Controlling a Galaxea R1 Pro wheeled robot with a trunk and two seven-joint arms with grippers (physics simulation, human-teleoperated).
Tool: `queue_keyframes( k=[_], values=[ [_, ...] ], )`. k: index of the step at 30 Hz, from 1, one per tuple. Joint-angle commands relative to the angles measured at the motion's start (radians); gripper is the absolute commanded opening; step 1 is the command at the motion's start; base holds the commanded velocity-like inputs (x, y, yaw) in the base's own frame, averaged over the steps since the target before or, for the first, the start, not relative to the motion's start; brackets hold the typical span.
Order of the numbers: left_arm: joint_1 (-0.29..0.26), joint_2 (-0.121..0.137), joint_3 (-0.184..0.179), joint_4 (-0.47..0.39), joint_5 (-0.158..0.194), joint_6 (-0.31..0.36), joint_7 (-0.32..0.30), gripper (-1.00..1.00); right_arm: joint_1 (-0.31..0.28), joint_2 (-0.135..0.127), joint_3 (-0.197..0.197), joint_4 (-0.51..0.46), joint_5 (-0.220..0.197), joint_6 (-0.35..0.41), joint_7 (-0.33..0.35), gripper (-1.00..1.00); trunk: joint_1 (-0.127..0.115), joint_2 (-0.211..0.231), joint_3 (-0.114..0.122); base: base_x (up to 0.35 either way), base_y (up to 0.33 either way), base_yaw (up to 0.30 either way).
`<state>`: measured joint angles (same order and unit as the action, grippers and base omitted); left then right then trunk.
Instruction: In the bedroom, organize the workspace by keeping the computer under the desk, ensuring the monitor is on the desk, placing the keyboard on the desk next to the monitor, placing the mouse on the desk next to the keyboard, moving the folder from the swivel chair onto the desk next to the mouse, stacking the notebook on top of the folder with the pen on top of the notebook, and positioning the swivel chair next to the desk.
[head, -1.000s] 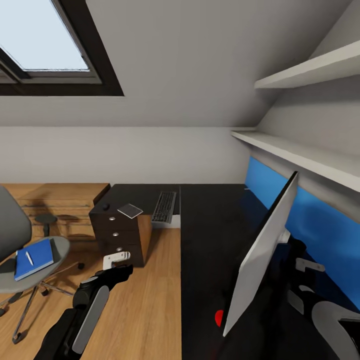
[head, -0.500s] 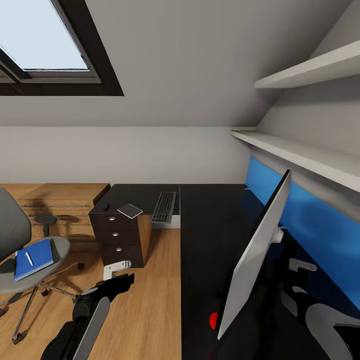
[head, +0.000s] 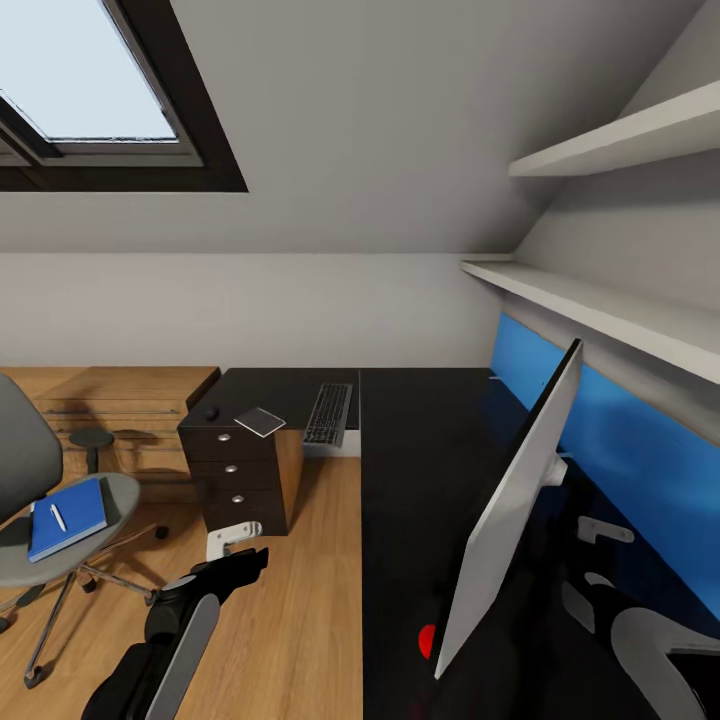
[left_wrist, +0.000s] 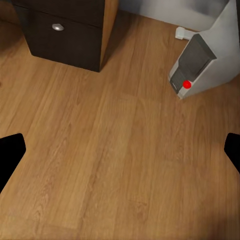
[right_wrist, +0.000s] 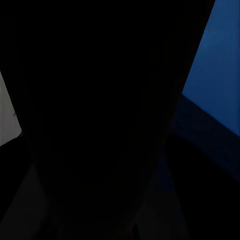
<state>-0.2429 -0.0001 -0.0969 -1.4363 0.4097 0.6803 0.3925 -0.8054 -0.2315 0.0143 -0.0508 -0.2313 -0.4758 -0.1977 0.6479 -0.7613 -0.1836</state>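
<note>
A robot stands at a black L-shaped worktop (head: 420, 470) with a tilted monitor (head: 515, 515) close to its right arm.

The left gripper (left_wrist: 120, 155) hangs over bare wood floor (left_wrist: 110, 165) with its jaws wide, holding nothing; whether the right gripper's jaws are wide or narrow cannot be told, as the right wrist view is nearly black. One silver-grey computer (left_wrist: 200, 62), dark-fronted with a red dot, stands on the floor beside the black drawer unit (head: 235, 470) with three knobs. One light grey monitor leans on the worktop, a red dot at its lower corner. One keyboard (head: 328, 413), one dark grey notebook (head: 260, 421) and one small black mouse (head: 211, 413) lie at the worktop's far end. One grey swivel chair (head: 40, 520) stands well apart, carrying one blue folder (head: 68, 517) with one white pen (head: 58, 516) on top.
</note>
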Motion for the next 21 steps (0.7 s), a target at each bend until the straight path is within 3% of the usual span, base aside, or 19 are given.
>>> queue_keyframes(
  k=[1, 4, 5, 21],
  values=[
    [-0.001, 0.0, 0.0, -0.001, 0.011, 0.002, 0.009, 1.0, 0.0, 0.006, -0.004, 0.007, 0.001, 0.002, 0.004, -1.0, 0.0, -0.001, -0.002, 0.0, 0.0, 0.0],
    [-0.001, 0.0, 0.003, -0.001, 0.011, 0.002, 0.009, 1.0, 0.0, 0.006, 0.002, 0.006, -0.003, 0.004, 0.003, -1.0, 0.0, -0.001, -0.002, 0.0, 0.0, 0.0],
    [-0.001, 0.0, 0.003, -0.001, 0.011, 0.002, 0.009, 1.0, 0.0, 0.049, -0.008, 0.069, 0.015, 0.006, 0.003, -1.0, 0.0, -0.001, -0.002, 0.0, 0.0, 0.0],
    [-0.001, 0.0, 0.003, -0.002, 0.011, 0.002, 0.01, 1.0, 0.0, 0.049, -0.007, 0.068, 0.015, 0.037, 0.001, -1.0, 0.0, -0.001, -0.002, 0.0, 0.0, 0.0]
  ],
)
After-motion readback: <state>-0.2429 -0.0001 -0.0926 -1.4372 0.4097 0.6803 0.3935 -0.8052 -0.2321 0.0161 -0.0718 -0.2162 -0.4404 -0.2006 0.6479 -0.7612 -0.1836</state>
